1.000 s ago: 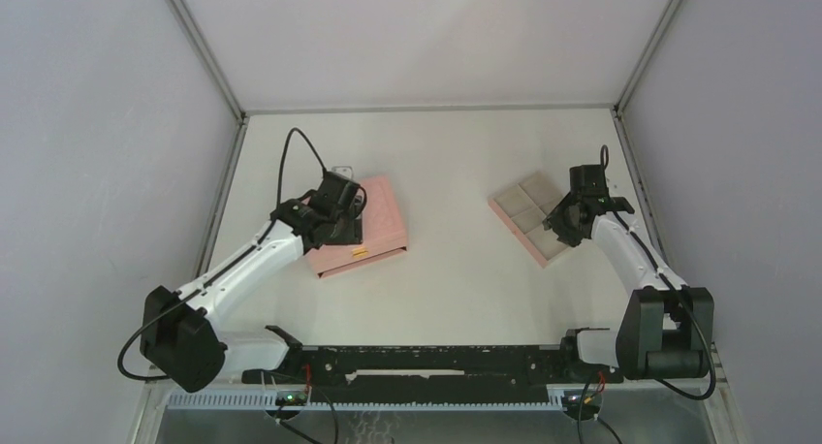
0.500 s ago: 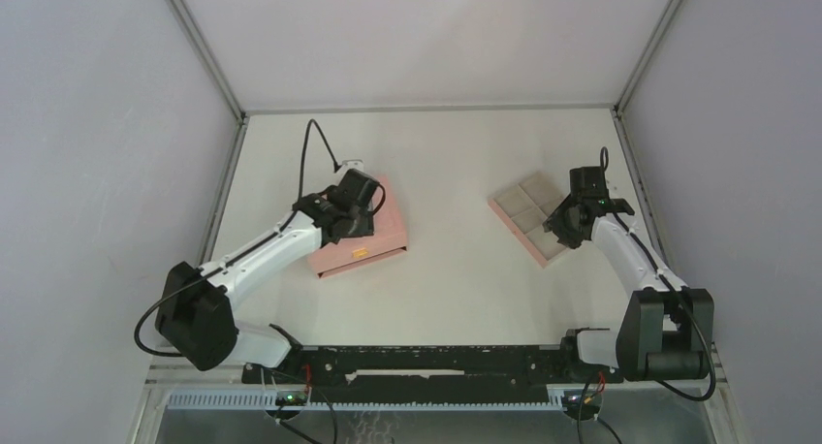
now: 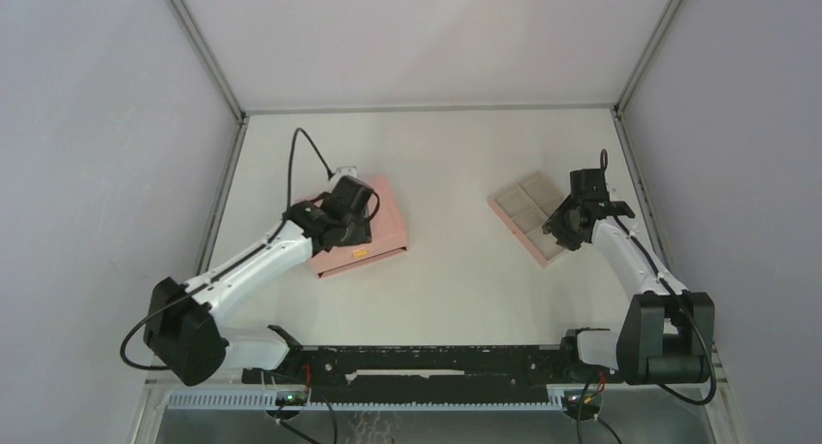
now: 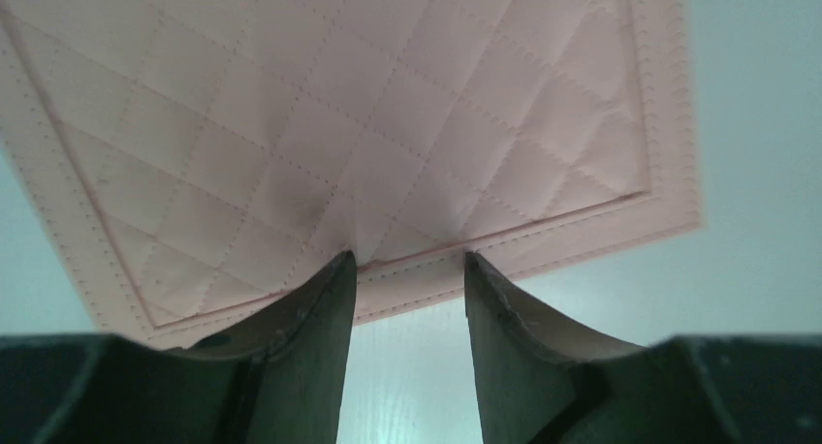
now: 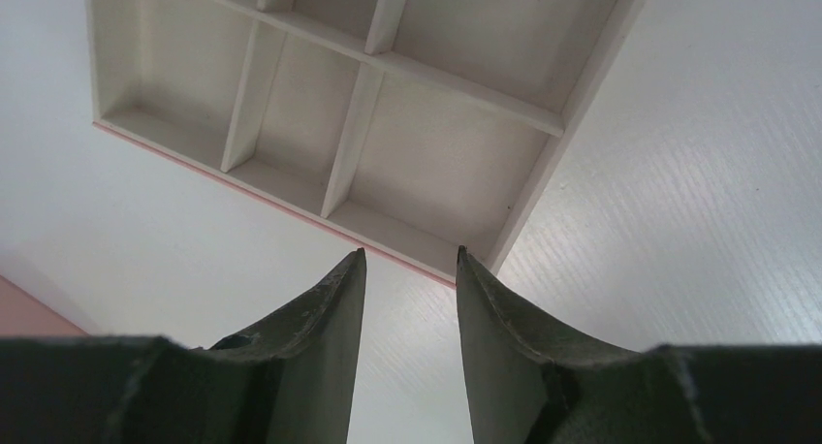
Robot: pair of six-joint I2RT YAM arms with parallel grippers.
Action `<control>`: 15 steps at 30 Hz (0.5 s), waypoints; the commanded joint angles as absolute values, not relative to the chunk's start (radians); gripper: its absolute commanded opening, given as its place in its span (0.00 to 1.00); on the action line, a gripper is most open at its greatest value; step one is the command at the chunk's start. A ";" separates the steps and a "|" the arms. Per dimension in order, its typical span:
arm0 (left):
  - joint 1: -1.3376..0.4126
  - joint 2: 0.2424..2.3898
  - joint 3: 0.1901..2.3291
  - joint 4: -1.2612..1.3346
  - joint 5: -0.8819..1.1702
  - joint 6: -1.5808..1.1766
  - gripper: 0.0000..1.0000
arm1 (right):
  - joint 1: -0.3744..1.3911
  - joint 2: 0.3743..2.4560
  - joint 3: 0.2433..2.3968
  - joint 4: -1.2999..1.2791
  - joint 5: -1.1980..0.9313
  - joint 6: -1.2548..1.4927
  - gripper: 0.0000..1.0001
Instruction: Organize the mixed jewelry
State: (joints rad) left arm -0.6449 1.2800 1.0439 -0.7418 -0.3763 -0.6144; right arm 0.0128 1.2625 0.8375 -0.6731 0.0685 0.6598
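White worktop (image 3: 456, 153) enclosed by pale grey walls, seen from above, with two robot arms reaching in from the near edge.

On the left lies a pink quilted box (image 3: 386, 223) with its lid down and a small gold clasp (image 3: 361, 254) on its near side. The left claw (image 4: 407, 269) hangs over it with its two dark fingers moderately apart and nothing between them. In the left wrist view the tips sit at the stitched border along one edge of the lid. Whether they touch it cannot be told.

On the right lies a beige compartmented tray (image 5: 436, 173). The right claw (image 5: 409, 260) hovers just off one corner, fingers parted about as far, holding nothing. The compartments in view look bare.

The jewelry to be sorted shows in no view. It is probably inside the shut box.

The step in hand looks like getting the box open, so the task seems barely begun. To do it well, the left claw should catch only the lid's edge on the clasp side, not the whole box. It should lift slowly so the light box does not slide or tip. The jewelry pieces are probably small, and a jolt could scatter them.
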 commanded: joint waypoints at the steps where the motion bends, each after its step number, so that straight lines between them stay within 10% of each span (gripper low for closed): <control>1: -0.649 1.376 0.853 -0.613 -0.243 -0.714 0.49 | 0.008 1.252 0.830 -0.653 0.051 0.646 0.48; 15: -0.423 1.205 1.136 -0.831 -0.364 -0.557 0.54 | -0.046 1.241 0.805 -0.714 0.168 0.636 0.50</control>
